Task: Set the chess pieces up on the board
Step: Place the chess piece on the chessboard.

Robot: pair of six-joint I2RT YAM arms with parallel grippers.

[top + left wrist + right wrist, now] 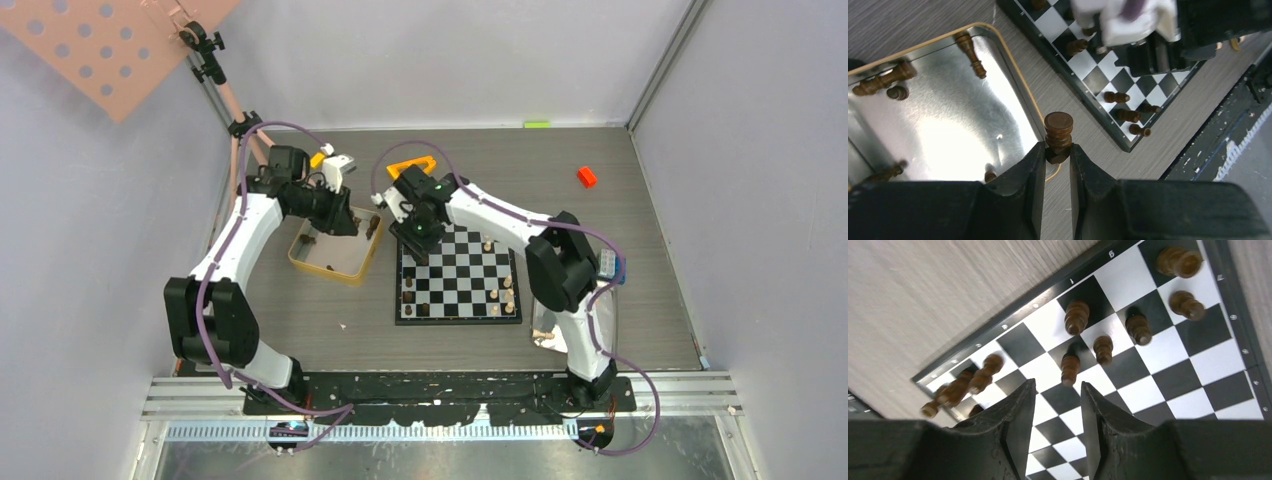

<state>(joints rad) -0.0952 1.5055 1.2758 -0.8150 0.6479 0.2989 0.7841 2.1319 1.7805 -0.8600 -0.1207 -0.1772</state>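
My left pincer [1058, 150] is clamped on one dark brown piece [1058, 131], right over the board-side rim of the tin [948, 125], left of the board [1143, 390]. Meanwhile my right pincer [1055, 387] is spread a bit, gripping nothing, above the dark pieces [1070, 367] at the board's far-left corner.

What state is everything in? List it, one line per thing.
Black-and-white checkered chessboard: lying flat, partly set up.
Left pincer: shut on a dark brown wooden chess piece.
Right pincer: open, empty, above the chessboard.
Gold rectangular metal tin: lidless, loose dark pieces lying inside.
Dark brown pieces on squares: placed near one edge.
Pale beige wooden pieces: a few placed on the chessboard's right side.
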